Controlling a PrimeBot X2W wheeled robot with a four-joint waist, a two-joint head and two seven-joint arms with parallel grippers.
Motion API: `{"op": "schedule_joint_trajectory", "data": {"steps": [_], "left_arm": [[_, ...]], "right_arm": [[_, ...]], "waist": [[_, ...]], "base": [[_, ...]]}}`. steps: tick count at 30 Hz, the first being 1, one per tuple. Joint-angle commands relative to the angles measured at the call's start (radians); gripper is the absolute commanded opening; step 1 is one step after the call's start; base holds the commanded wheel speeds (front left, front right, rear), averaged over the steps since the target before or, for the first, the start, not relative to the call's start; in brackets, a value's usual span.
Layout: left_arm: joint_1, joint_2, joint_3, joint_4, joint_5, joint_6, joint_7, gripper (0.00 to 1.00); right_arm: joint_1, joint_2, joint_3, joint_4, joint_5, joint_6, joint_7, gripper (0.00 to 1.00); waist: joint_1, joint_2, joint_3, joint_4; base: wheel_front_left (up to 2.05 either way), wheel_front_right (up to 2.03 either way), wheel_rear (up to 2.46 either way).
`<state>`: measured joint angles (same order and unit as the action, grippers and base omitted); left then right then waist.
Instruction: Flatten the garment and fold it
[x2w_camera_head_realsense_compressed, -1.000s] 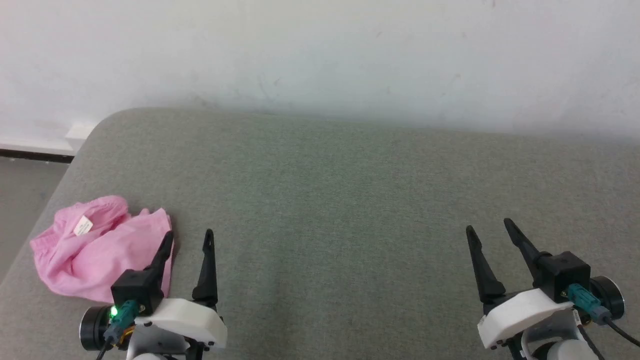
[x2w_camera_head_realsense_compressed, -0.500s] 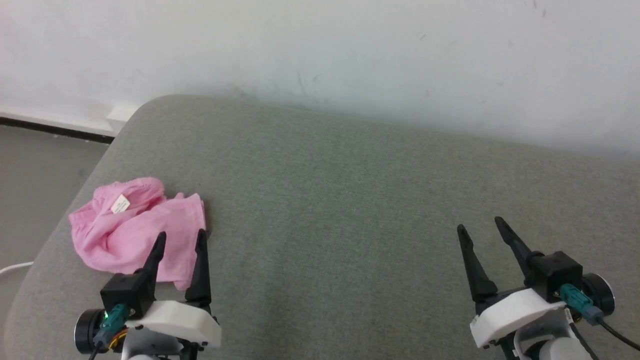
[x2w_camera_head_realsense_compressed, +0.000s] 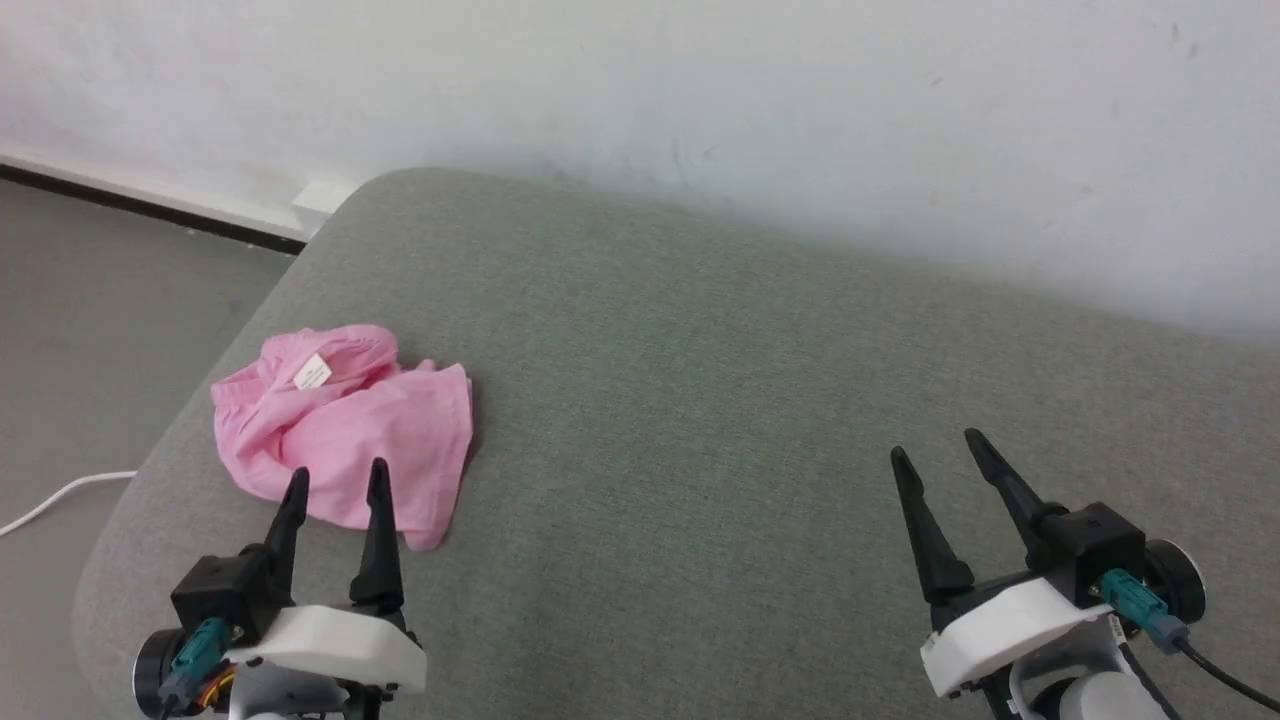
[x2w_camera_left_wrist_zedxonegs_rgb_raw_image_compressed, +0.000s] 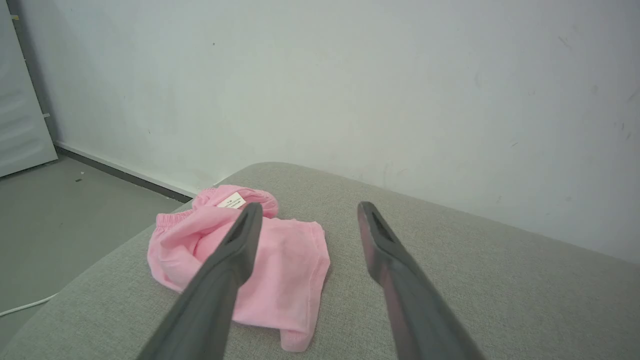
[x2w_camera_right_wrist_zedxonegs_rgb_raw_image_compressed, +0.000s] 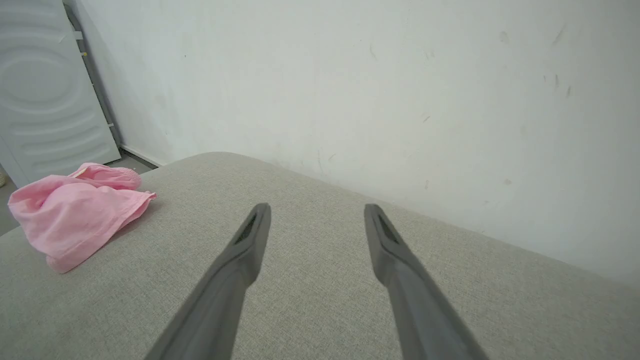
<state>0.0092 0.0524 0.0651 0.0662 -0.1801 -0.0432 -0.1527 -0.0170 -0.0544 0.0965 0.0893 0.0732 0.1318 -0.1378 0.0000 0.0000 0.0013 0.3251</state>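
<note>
Garment lies crumpled (label up) by the bench's left edge; left end effector near it and right end effector both gape empty.

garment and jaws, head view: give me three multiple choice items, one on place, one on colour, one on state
1. Where on the padded surface does the garment lie?
A. at its middle
B. near its right end
C. near its left end

2. What colour is the garment's label?
A. black
B. white
C. yellow

3. How do the left jaws stand?
A. open, holding nothing
B. shut on the garment
C. shut on the label

Answers:
1 C: the pink heap sits by the surface's rounded left end, ahead of the left arm.
2 B: a small white tag shows on the pink cloth.
3 A: the two fingers stand apart with nothing clamped between them.
</note>
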Motion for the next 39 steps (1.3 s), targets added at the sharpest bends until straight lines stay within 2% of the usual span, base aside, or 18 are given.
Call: {"op": "schedule_joint_trajectory", "data": {"steps": [1,14,20,26,30,33,36,39], "left_arm": [[-0.008,-0.001,0.008,0.007,-0.012,-0.004,-0.013,1.0],[-0.038,-0.002,0.038,0.017,-0.043,0.004,-0.038,1.0],[-0.094,-0.002,0.074,0.009,-0.045,-0.003,-0.051,1.0],[-0.23,0.002,0.124,0.01,-0.02,-0.03,-0.063,1.0],[-0.343,0.034,0.158,0.054,-0.009,-0.049,-0.072,1.0],[-0.423,0.088,0.172,0.135,-0.002,-0.057,-0.078,1.0],[-0.492,0.144,0.171,0.266,-0.007,-0.065,-0.053,1.0],[-0.562,0.201,0.169,0.411,-0.034,-0.072,0.015,1.0]], "right_arm": [[-0.019,0.003,0.007,0.004,0.007,-0.001,-0.012,1.0],[-0.036,0.003,0.04,0.003,-0.007,-0.001,-0.017,1.0],[-0.059,0.003,0.052,-0.006,-0.02,-0.001,-0.016,1.0],[-0.084,0.002,0.065,-0.014,-0.038,-0.001,-0.005,1.0],[-0.107,-0.003,0.072,-0.018,-0.038,-0.001,-0.006,1.0],[-0.125,-0.004,0.081,-0.017,-0.034,-0.001,-0.011,1.0],[-0.143,-0.005,0.084,-0.013,-0.028,-0.001,-0.019,1.0],[-0.158,-0.005,0.09,0.0,-0.022,-0.001,-0.029,1.0]], "waist": [[0.0,0.0,0.004,0.019],[0.0,0.0,0.032,0.051],[0.0,0.0,0.067,0.026],[0.0,0.0,0.118,-0.005],[0.0,0.0,0.157,-0.035],[0.0,0.0,0.193,-0.067],[0.0,0.0,0.233,-0.093],[0.0,0.0,0.27,-0.116]], "base": [[0.0,0.0,0.0],[0.0,0.0,0.0],[0.0,0.0,0.0],[0.0,0.0,0.0],[0.0,0.0,0.0],[0.0,0.0,0.0],[0.0,0.0,0.0],[0.0,0.0,0.0]]}}
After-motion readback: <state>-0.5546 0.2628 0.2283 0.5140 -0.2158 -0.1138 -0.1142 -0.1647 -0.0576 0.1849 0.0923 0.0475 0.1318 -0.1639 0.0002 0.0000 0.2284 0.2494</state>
